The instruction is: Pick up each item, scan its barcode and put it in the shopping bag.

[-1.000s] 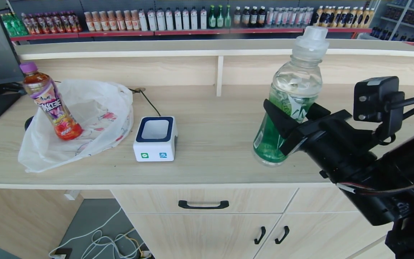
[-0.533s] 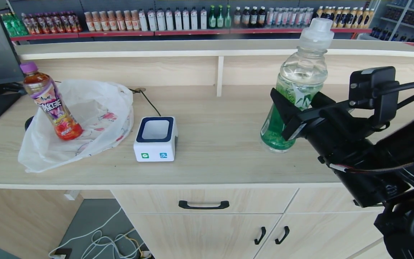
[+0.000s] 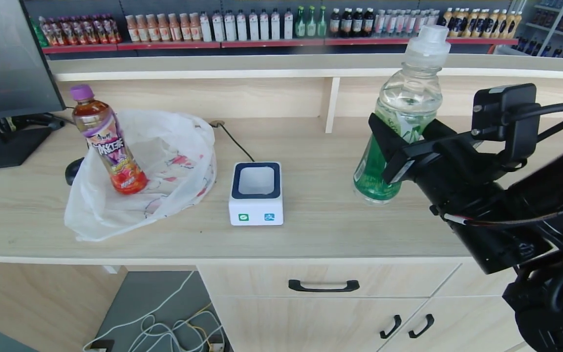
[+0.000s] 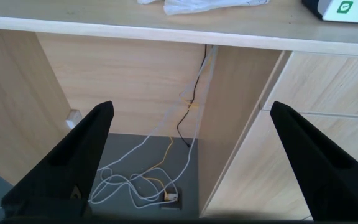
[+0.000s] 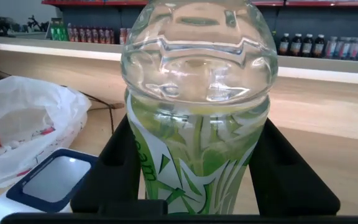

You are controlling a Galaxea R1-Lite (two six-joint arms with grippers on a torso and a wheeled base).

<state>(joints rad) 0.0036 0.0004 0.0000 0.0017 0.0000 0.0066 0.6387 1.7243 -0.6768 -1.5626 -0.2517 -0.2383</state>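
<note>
The green bottle (image 3: 399, 122) is held in the right gripper (image 3: 406, 139), the fingers clamped on either side of its labelled middle; in the right wrist view the same clamp is seen, black fingers flanking the label of the green bottle (image 5: 194, 155). Its long axis is kept near upright, white cap on top, leaning a touch; whether its base is clear of the counter (image 3: 311, 225) cannot be told for sure.

Now the relation that matters: the scanner (image 3: 255, 193) lies to the robot's left of the held bottle, well apart, its window facing up; the shopping bag (image 3: 179, 146) is spread farther left, just beside the scanner, and a purple-capped tea bottle (image 3: 110, 142) is stood upright on its plastic.

The left gripper (image 4: 191, 162) is hung low before the cabinet front, fingers spread wide, nothing held; the scan is judged to belong to the right arm. A carry leftward is called for, and probably a tip of the bottle; no barcode can be made out.
</note>
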